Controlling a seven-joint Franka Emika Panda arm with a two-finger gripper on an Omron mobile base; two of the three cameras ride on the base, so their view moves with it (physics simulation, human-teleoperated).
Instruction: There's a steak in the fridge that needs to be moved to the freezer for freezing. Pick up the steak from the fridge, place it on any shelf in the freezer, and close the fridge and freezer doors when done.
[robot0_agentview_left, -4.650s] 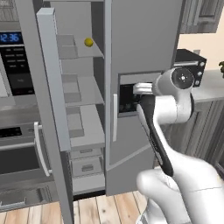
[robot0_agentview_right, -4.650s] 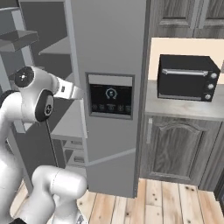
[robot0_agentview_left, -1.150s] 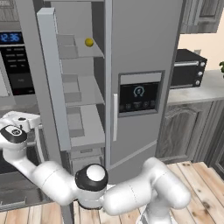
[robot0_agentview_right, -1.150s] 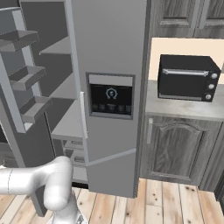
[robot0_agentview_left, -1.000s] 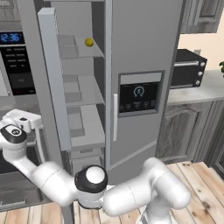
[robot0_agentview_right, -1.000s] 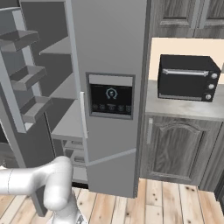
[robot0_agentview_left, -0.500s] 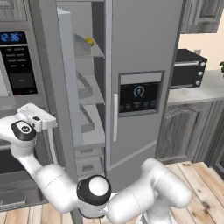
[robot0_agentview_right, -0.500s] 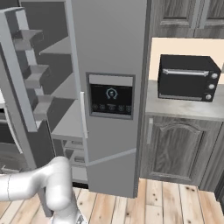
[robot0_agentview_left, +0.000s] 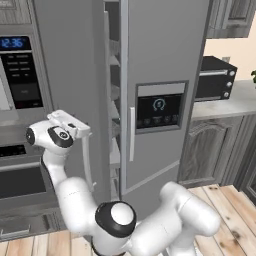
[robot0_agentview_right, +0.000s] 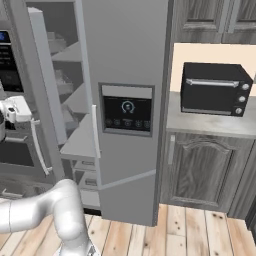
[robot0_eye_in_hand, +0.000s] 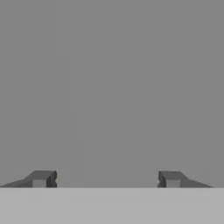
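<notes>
Steak: not locatable; whether it is sitting in the fridge or the freezer cannot be told.

Wall oven (robot0_agentview_left: 20, 70), far left: clock panel glowing, standing just beside the fridge.

Gripper (robot0_eye_in_hand: 106, 179): fingers spread wide and gripping nothing, facing a flat grey surface at close range; the arm's hand is reaching against the outer face of the plain fridge door (robot0_agentview_left: 70, 75).

Fridge door: standing nearly shut, judged mid-closing, with a narrow gap showing the grey shelves (robot0_agentview_right: 82, 140) inside.

Freezer door (robot0_agentview_left: 165, 90), right of the gap: dispenser panel (robot0_agentview_left: 160, 106) lit, appearing fully shut.

Toaster oven (robot0_agentview_right: 214, 89), far right: sitting on the counter (robot0_agentview_right: 215, 125).

Progress, as judged: late stage; the fridge door's final closing is remaining.
</notes>
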